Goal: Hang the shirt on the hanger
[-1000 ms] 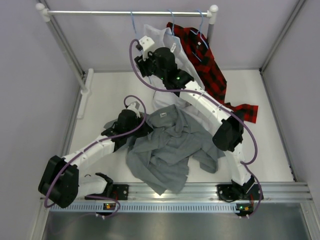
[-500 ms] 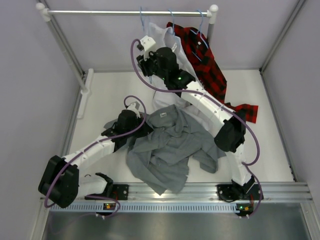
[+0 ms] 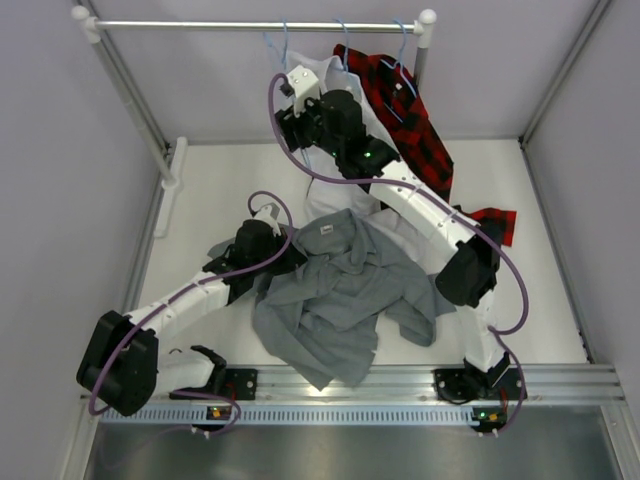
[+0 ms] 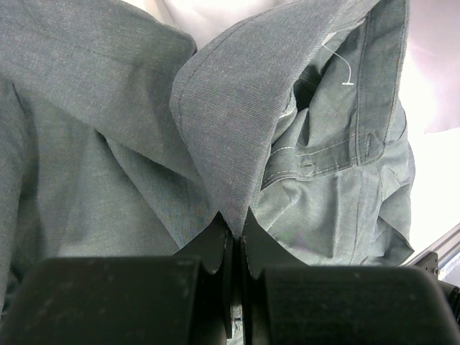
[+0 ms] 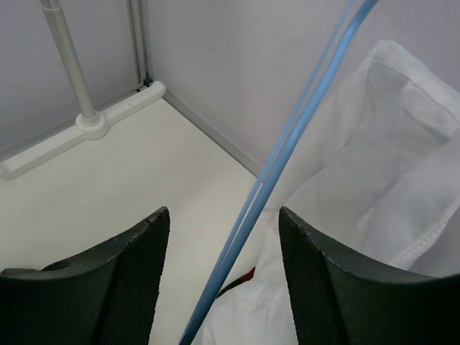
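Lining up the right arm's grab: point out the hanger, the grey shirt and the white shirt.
hanger [image 5: 284,147], right wrist view, blue wire mid-frame.
grey shirt [image 4: 230,122], left wrist view, collar fold.
white shirt [image 5: 392,136], right wrist view, hanging fabric.

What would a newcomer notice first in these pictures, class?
A crumpled grey shirt sprawls in the middle, a fold pinched in the shut left gripper. At the back, the open right gripper straddles a light-blue hanger beside a white shirt and a red plaid shirt on the rail.
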### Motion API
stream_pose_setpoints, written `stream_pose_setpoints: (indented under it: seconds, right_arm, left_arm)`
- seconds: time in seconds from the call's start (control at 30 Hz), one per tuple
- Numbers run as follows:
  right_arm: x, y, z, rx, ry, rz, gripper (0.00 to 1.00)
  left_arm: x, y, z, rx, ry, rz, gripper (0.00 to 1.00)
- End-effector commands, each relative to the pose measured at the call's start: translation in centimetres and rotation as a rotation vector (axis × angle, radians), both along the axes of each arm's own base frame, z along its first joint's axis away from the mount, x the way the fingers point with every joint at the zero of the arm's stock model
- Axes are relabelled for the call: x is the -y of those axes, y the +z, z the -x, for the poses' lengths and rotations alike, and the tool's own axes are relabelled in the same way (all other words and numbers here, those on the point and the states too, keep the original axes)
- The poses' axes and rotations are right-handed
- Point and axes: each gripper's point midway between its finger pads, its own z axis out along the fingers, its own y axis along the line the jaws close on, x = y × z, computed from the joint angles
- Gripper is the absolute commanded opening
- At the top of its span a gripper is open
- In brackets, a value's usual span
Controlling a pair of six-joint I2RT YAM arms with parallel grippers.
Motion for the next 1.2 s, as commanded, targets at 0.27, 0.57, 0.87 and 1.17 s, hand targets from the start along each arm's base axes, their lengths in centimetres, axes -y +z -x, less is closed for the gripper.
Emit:
stream_pose_setpoints:
  seconds: [0.27,0.57,0.87,1.17]
  right_arm:
    - [2.7,4.5,0.1,0.089,-0.057,-0.038,0.45]
    - [5.0,4.2,-0.2,0.084,-0.123,-0.008,0.40]
    - [6.9,5.1,0.5,0.091,-0.169,0.023,0.39]
    - [7.2,3.6,0.2,0.048,-0.188,0.052,0.31]
  left_arm:
    - [0.5,0.9,-0.6,0.054,-0.020,0.034,0.00]
    - [0.4,0.7,-0.3,0.054,-0.021,0.031,0.00]
    - [0.6,0.5,-0.2,0.048,-0.028,0.041,0.00]
    - [0.6,0.7,-0.3,0.054,-0.028,0.043,0.00]
